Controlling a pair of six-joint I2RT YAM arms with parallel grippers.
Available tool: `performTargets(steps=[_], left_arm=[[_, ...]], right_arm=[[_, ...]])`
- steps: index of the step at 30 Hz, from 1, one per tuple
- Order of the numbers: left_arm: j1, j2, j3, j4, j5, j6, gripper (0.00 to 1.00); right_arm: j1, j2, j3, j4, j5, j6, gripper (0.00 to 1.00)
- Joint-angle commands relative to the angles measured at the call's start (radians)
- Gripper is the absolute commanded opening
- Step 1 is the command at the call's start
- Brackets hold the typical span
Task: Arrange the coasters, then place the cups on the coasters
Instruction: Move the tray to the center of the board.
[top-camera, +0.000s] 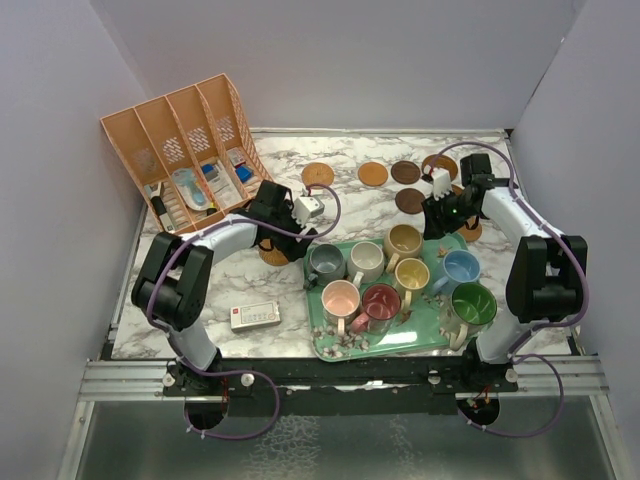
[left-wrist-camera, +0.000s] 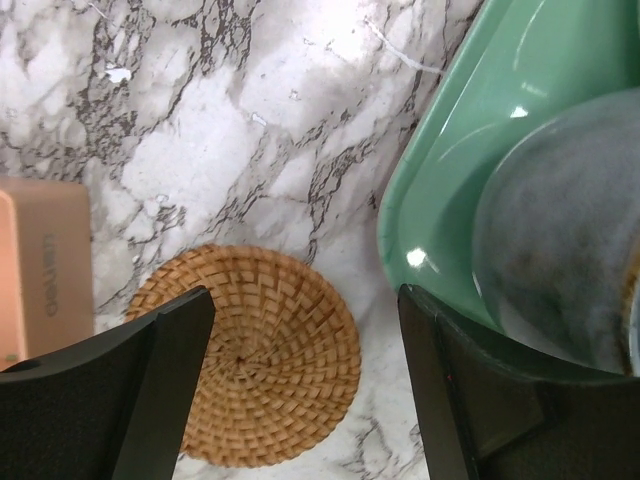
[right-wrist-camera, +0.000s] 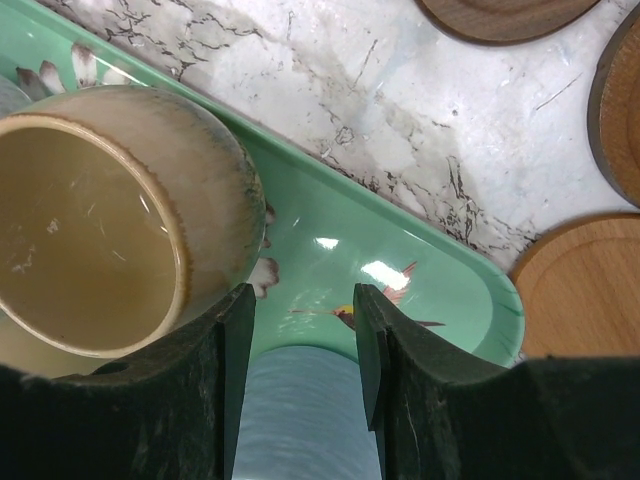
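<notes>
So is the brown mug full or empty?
Empty. The right wrist view looks straight into the tan-brown mug: only its bare glazed inside shows, no drink.

Plain pale lavender-grey walls close us in on three sides: the back wall (top-camera: 350, 60) across the top of the frame, the left wall (top-camera: 50, 200) and the right wall (top-camera: 590, 120). In the centre sits the white grey-veined marble-pattern table (top-camera: 375, 210), evenly lit. Along its near edge runs a silver aluminium rail (top-camera: 120, 380), and below that a grey speckled floor (top-camera: 400, 450) catches a bright glare.
</notes>
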Motion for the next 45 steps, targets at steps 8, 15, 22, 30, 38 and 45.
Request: performTargets(steps=[8, 15, 22, 30, 38, 45], left_arm=[[0.001, 0.074, 0.034, 0.030, -0.016, -0.036, 0.77], [-0.001, 0.123, 0.064, 0.022, -0.104, -0.045, 0.74], [0.003, 0.142, 0.076, 0.016, -0.250, -0.021, 0.68], [0.024, 0.144, 0.075, 0.013, -0.371, 0.044, 0.65], [0.052, 0.154, 0.080, 0.013, -0.473, 0.091, 0.61], [0.066, 0.163, 0.079, 0.029, -0.537, 0.105, 0.58]], right_arm=[[0.001, -0.042, -0.031, 0.037, 0.041, 0.011, 0.45], [0.001, -0.043, -0.036, 0.049, 0.047, 0.019, 0.45], [0.001, -0.057, -0.052, 0.062, 0.119, 0.052, 0.45], [0.000, -0.082, -0.088, 0.089, 0.227, 0.084, 0.44], [-0.007, -0.093, -0.087, 0.095, 0.242, 0.096, 0.43], [-0.013, -0.102, -0.101, 0.108, 0.267, 0.103, 0.43]])
